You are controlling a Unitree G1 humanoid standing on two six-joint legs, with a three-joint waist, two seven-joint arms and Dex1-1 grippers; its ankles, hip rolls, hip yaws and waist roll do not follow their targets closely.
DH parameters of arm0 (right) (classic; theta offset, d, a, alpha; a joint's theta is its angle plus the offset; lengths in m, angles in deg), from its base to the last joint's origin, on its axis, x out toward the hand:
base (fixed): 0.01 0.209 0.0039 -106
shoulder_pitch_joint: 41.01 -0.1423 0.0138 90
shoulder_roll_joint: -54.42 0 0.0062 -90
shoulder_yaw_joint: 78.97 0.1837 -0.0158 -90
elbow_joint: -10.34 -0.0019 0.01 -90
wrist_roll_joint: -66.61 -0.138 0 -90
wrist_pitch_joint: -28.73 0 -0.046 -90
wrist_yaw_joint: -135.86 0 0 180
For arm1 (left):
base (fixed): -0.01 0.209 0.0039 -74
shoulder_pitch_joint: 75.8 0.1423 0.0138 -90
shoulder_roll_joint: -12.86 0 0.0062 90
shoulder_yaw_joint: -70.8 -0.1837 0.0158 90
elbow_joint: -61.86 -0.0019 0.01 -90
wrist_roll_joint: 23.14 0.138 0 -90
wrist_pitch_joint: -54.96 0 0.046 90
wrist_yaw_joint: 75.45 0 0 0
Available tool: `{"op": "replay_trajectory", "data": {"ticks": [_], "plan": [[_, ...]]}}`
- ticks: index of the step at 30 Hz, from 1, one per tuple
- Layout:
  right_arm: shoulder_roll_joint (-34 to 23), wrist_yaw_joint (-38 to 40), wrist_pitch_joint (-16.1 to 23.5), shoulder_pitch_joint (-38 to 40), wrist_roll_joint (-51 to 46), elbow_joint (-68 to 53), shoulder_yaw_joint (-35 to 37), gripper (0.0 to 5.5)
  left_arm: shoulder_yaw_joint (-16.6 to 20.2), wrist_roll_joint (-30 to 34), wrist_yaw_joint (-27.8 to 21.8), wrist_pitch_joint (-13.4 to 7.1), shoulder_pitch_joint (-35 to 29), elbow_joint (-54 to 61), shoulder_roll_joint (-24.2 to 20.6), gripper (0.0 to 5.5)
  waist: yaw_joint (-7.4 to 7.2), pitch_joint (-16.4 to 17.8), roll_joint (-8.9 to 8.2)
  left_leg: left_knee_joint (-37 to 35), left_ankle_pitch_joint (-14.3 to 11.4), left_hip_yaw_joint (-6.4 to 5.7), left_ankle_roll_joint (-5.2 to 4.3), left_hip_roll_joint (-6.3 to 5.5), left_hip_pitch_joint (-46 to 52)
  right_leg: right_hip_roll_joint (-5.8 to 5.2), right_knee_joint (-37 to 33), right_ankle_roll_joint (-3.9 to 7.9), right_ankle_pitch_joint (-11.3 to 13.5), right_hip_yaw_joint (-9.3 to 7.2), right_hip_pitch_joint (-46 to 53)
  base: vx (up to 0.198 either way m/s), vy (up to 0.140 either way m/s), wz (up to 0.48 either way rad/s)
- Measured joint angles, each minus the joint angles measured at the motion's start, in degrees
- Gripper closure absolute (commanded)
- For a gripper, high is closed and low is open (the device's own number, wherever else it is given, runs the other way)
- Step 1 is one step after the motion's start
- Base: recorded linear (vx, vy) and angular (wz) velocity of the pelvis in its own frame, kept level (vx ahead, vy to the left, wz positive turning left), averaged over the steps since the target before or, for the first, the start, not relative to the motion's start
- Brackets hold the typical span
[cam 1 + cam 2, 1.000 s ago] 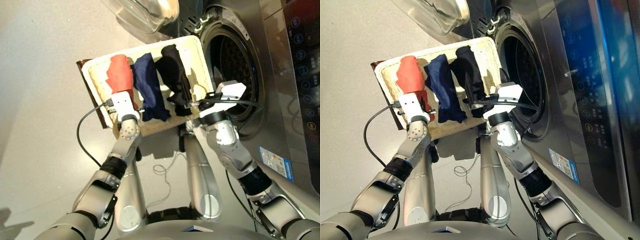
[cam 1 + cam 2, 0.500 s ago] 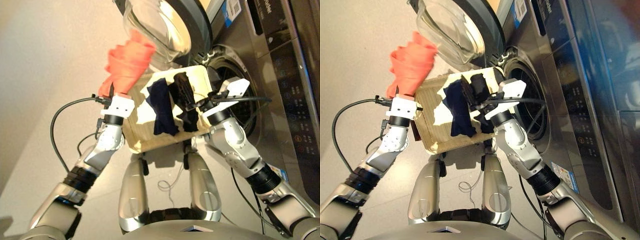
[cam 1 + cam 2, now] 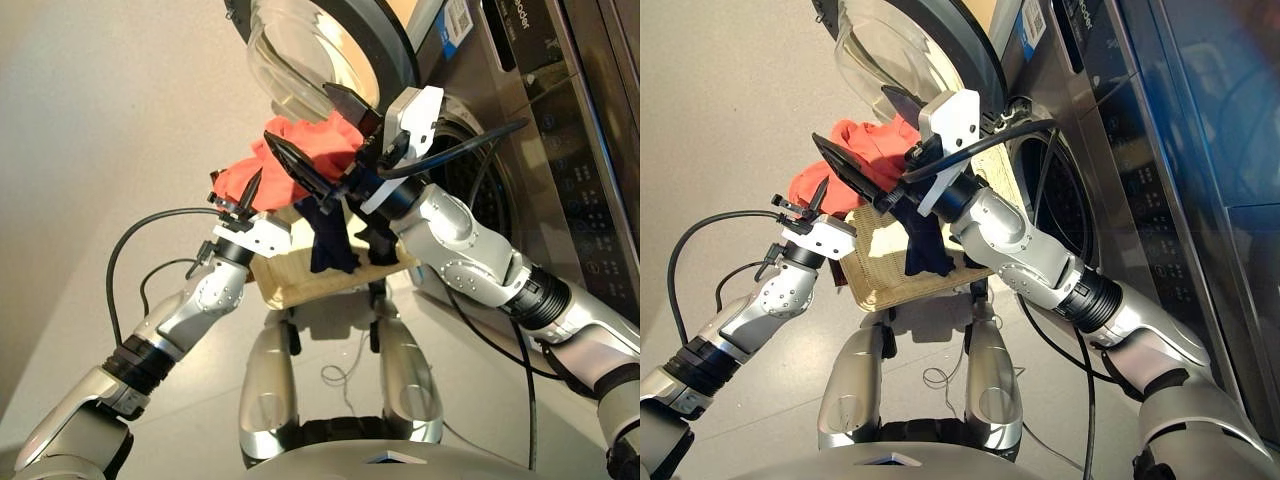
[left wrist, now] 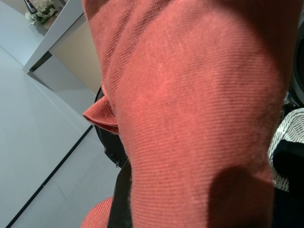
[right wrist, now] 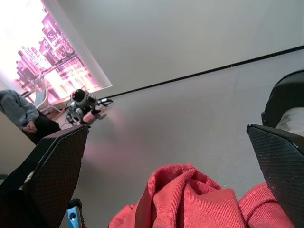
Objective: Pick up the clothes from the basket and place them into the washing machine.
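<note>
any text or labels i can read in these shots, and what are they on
None can be read.
Blue label on the washing machine: print too small.
Control panel marks on the washing machine: icons only, blurred.
Small blue item in the right wrist view: print too blurred.

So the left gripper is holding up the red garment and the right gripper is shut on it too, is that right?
Not quite. The left gripper does hold up the red garment, but the right gripper is open: the right wrist view shows its two fingers spread wide apart, with the garment between them and not clamped.
</note>
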Motion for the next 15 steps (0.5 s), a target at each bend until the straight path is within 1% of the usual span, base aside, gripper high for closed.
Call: {"op": "replay_trajectory", "data": {"ticks": [7,10,12,15], "plan": [[-0.12,0.01,-0.05,0.29,-0.77,-0.04,0.07,0.0,0.26,-0.08,0.1,0.08,-0.03,0.55,0.05,5.5,-0.02,-0.1,0.01,0.03,0.01,-0.45,0.0,0.01,-0.41,-0.01,-0.18,0.0,0.0,-0.45,-0.02,0.0,0.0,0.0],[-1.19,0.05,-0.09,3.69,-0.76,-1.09,0.85,0.0,1.29,-0.21,0.69,0.1,0.03,4.36,0.14,5.5,0.1,-0.11,0.02,0.12,0.08,-0.87,0.09,-0.02,-0.87,-0.07,-0.26,-0.01,-0.01,-1.13,-0.04,0.0,0.0,0.0],[-1.67,0.07,-0.23,5.63,-0.75,-1.1,1.08,0.0,1.79,-0.21,1.3,0.08,-0.14,5.26,0.37,5.5,0.08,-0.12,0.03,0.13,0.09,-0.92,0.1,-0.07,-0.9,-0.12,-0.27,-0.01,-0.01,-1.16,-0.03,0.0,0.0,0.0],[-2.04,0.24,-0.16,10.66,-0.8,-1.11,4.12,0.0,2.2,-0.23,2.1,0.09,-0.23,6.12,0.81,5.5,0.1,-0.12,0.04,0.21,0.13,-1.16,0.14,-0.08,-1.06,-0.12,-0.28,-0.02,-0.02,-1.37,-0.02,0.0,0.0,0.0]]}}
